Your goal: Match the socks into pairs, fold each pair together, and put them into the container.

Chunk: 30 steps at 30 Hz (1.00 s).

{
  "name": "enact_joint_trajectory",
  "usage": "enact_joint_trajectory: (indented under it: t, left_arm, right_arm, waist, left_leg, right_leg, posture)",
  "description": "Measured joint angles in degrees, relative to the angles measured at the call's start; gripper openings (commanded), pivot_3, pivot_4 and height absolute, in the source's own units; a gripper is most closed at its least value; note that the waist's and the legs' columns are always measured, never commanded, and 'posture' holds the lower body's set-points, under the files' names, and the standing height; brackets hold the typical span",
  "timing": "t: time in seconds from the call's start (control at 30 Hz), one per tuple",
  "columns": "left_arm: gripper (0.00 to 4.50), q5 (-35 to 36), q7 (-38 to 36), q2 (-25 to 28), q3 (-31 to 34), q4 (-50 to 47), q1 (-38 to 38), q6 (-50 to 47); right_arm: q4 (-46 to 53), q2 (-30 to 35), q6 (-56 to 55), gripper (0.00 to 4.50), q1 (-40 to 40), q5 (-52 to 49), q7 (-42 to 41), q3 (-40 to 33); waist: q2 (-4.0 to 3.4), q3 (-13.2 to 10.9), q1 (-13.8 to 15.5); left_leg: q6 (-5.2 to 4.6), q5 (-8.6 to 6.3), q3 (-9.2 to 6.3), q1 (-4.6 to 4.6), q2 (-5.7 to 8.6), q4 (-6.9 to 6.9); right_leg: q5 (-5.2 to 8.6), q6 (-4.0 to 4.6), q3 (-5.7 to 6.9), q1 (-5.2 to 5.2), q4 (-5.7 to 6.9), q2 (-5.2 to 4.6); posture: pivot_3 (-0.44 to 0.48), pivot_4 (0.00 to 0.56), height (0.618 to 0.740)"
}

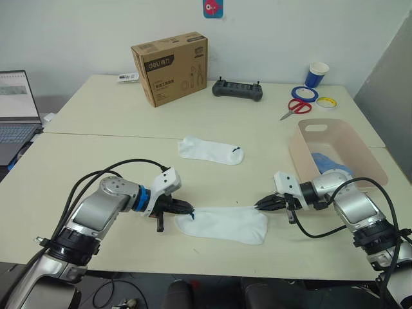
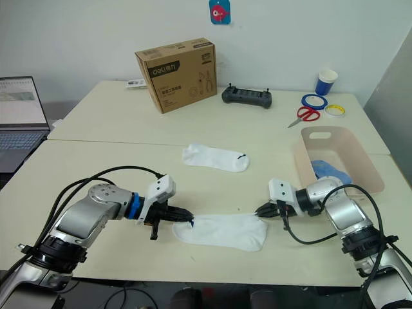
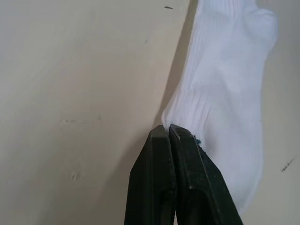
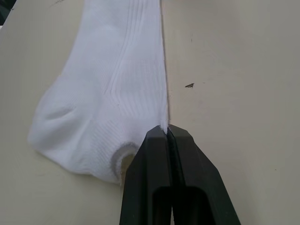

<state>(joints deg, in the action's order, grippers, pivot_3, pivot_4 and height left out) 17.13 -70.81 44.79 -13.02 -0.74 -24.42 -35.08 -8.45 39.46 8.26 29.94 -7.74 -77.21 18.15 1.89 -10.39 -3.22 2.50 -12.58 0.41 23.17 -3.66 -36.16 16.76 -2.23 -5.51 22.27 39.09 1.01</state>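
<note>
From the left eye, a white sock [image 1: 222, 224] lies flat near the front edge of the worktop [image 1: 96, 129], stretched between the two grippers. The left gripper [image 1: 187, 208] pinches one end of it with its fingers pressed together; the right gripper [image 1: 261, 205] pinches the opposite end in the same way. A second white sock [image 1: 210, 150] with a small dark mark lies alone toward the middle of the worktop, well apart from both grippers. The pink container [image 1: 335, 152] stands at the right edge, just behind the right arm, with light blue socks [image 1: 331, 161] inside. Toward the far edge sit a cardboard box [image 1: 170, 67], a black controller [image 1: 238, 90], red scissors [image 1: 295, 107], tape rolls [image 1: 304, 94] and a blue cup [image 1: 317, 73]; a laptop [image 1: 16, 112] sits off the left edge.

The right eye gives the same layout, the held sock reaching from one gripper to the other.

In the left wrist view, the black fingers [image 3: 161, 183] are closed on the sock's edge, and the rest of the sock extends away over the worktop.

In the right wrist view, the fingers [image 4: 159, 173] are shut on the sock's corner, with its length running away from them.
</note>
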Motion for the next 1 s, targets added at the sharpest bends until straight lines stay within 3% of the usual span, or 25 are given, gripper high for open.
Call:
enact_joint_trajectory:
  t: [0.27, 0.33, 0.5, 0.7, 0.9, 1.0]
  left_arm:
    - [0.0, 1.9, 1.4, -0.9, 1.0, -1.3, 1.5, -2.4]
    - [0.41, 2.4, 1.6, -1.3, 1.2, -1.6, 1.4, -3.0]
    - [1.9, 3.4, 2.5, -1.5, 3.7, -1.6, 1.4, -2.9]
    - [3.8, 5.6, 3.3, 1.9, 12.4, -0.1, 1.9, -3.0]
    - [3.8, 9.2, 4.9, 0.5, 16.5, -7.3, 6.4, -1.0]
    - [3.17, 8.7, 4.9, -0.6, 14.4, -12.2, 7.7, 3.1]
  right_arm:
    - [-0.5, -1.3, -0.2, 0.03, 0.0, 0.3, 0.3, 0.0]
    - [-0.5, -1.7, -0.3, 0.0, 0.0, 0.5, 0.6, 0.0]
    - [-0.3, -2.0, -0.1, 1.37, 0.0, 0.5, 1.6, -0.4]
    - [12.2, -0.7, 11.7, 1.38, -0.4, -8.3, 4.5, -8.4]
    - [21.2, -0.8, 14.7, 1.38, -6.3, -11.7, 6.4, -9.9]
    - [21.6, -2.1, 12.3, 0.73, -7.4, -11.0, 7.0, -8.2]
  waist:
    - [0.0, 0.0, 0.1]
    - [0.0, 0.0, 0.1]
    - [0.0, 0.0, 0.1]
    - [-0.03, 0.0, 0.0]
    - [-0.03, 0.0, 0.4]
    - [-0.03, 0.0, 0.4]
  left_leg:
    - [0.0, 0.0, -0.01, 0.0, 0.01, 0.0]
    - [0.0, 0.0, -0.01, 0.0, 0.01, 0.0]
    - [0.0, 0.0, -0.02, 0.01, 0.01, 0.01]
    - [0.01, 0.0, -0.15, 0.02, 0.0, 0.06]
    - [0.01, 0.0, -0.16, 0.19, 0.05, 0.06]
    - [0.01, 0.0, -0.13, 0.16, 0.05, 0.04]
  right_leg:
    - [0.0, 0.0, 0.02, -0.01, 0.01, -0.01]
    - [0.0, 0.0, 0.02, -0.01, 0.01, -0.01]
    - [-0.01, 0.02, 0.02, 0.0, 0.0, -0.01]
    - [0.01, 0.07, 0.13, 0.01, 0.01, 0.0]
    - [0.02, 0.06, 0.2, 0.05, -0.05, -0.09]
    - [0.02, 0.04, 0.17, 0.03, -0.06, -0.09]
  posture:
    - [0.0, 0.15, 0.74]
    - [0.0, 0.15, 0.74]
    - [0.0, 0.15, 0.74]
    - [0.0, 0.15, 0.74]
    - [0.0, 0.15, 0.74]
    - [0.0, 0.15, 0.74]
